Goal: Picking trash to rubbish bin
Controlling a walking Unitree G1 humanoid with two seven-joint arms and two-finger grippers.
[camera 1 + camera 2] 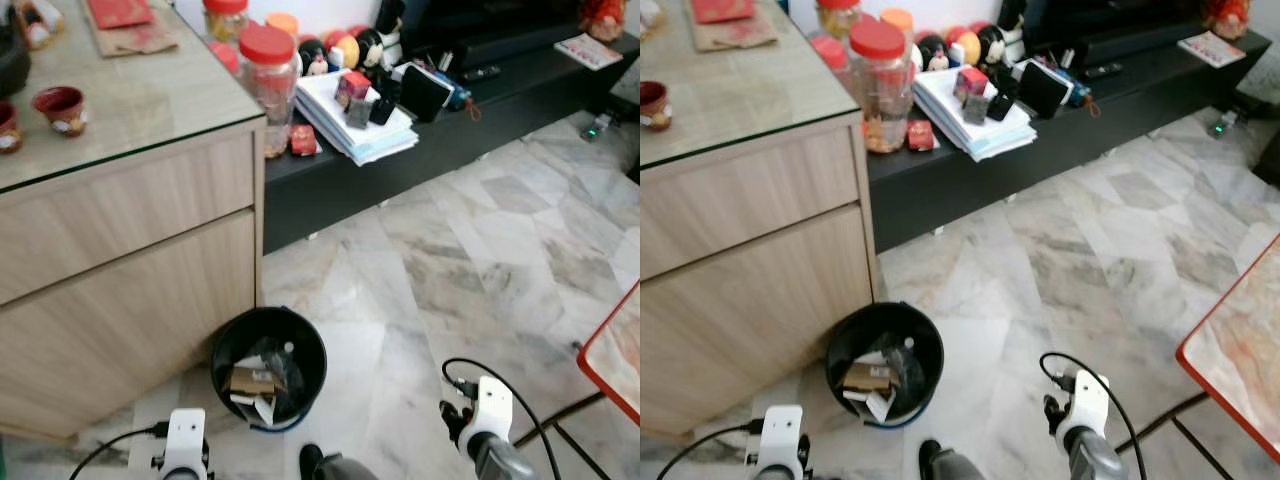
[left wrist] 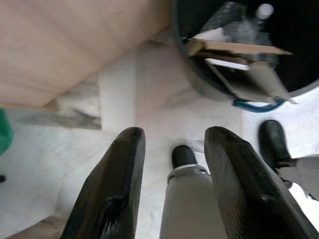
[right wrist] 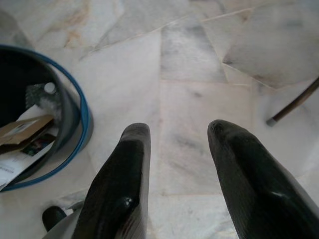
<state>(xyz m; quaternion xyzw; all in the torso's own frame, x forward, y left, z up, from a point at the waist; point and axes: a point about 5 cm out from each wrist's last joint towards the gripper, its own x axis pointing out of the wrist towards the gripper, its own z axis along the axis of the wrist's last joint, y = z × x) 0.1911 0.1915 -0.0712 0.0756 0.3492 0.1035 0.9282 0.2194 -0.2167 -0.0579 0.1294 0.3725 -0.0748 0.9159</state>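
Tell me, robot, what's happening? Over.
Left pincer open, empty. Right pincer open, empty. Bin by cabinet, trash inside. Nothing blocking.

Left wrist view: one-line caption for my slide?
Open left gripper over marble floor, beside the black bin holding cardboard.

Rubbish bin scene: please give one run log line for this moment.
rubbish bin: on floor beside cabinet, holds cardboard | left gripper: open, empty | right gripper: open, empty

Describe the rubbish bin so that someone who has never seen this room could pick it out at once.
Start at the light wooden cabinet with the glass top. On the marble floor at its front corner stands the rubbish bin, just ahead of the robot. It is round and black, already holding cardboard scraps and crumpled plastic.
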